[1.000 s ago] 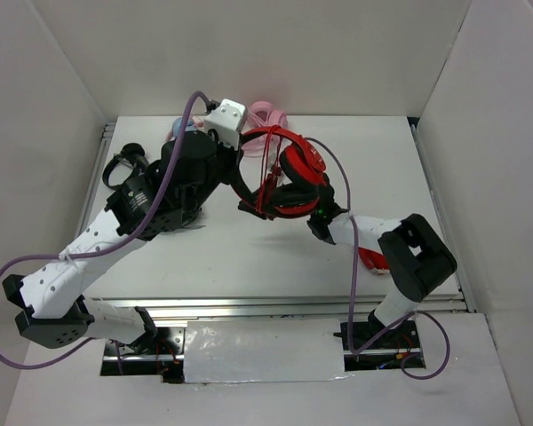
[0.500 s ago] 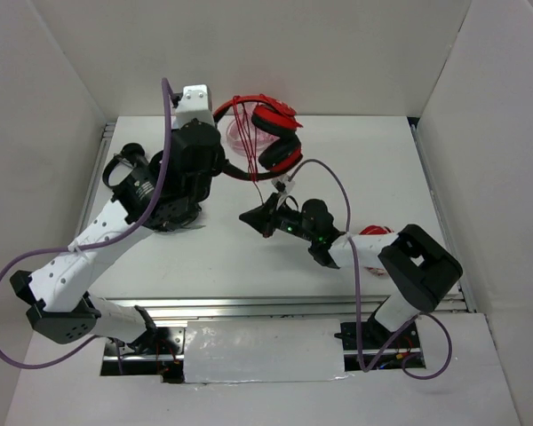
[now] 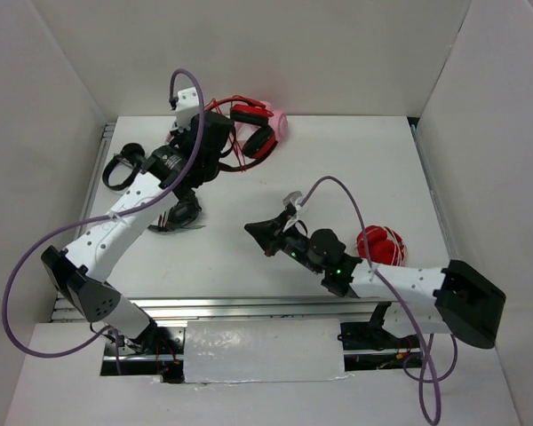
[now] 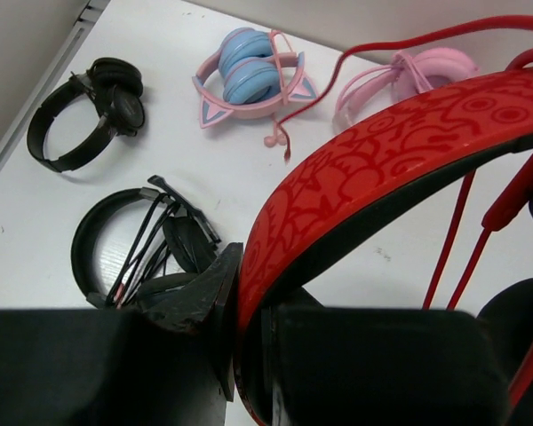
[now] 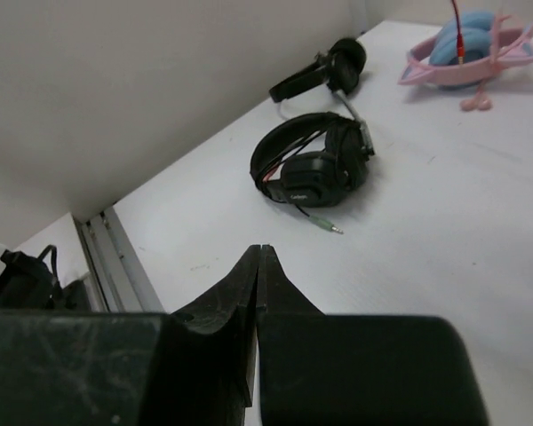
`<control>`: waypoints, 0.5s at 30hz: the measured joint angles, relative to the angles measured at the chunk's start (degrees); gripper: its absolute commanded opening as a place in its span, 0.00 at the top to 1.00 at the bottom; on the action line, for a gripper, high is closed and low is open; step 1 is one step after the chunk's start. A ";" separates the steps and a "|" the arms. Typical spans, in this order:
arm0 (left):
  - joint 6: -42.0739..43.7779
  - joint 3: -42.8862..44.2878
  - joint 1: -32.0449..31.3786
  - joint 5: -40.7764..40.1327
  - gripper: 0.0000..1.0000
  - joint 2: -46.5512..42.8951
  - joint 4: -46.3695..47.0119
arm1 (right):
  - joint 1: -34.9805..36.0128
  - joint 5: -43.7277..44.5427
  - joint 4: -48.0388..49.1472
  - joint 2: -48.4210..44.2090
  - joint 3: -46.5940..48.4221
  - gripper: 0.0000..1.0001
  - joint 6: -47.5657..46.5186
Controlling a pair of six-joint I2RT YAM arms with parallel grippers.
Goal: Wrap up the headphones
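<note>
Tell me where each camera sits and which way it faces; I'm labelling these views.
Top external: above and behind the bases, looking down on the table; both arms show.
Left wrist: on the left arm, facing the table's far left; the left gripper clamps the headphones by the headband.
Right wrist: low over the table, facing its left edge; the right gripper shows shut, empty.
Shared: both wrist views show the blue cat-ear headphones and the wired black headphones.
</note>
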 measured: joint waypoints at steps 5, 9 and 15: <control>0.50 -2.56 1.22 2.12 1.00 0.39 0.55 | 1.77 6.12 -4.35 -5.33 -0.59 0.77 -3.41; 1.97 -2.54 0.70 4.15 1.00 0.26 2.03 | 1.01 8.76 -5.22 -4.59 -1.44 0.11 -5.60; 4.44 -2.43 -1.62 4.61 1.00 -0.98 2.78 | -2.69 7.41 -3.67 -3.32 -4.17 0.00 -7.65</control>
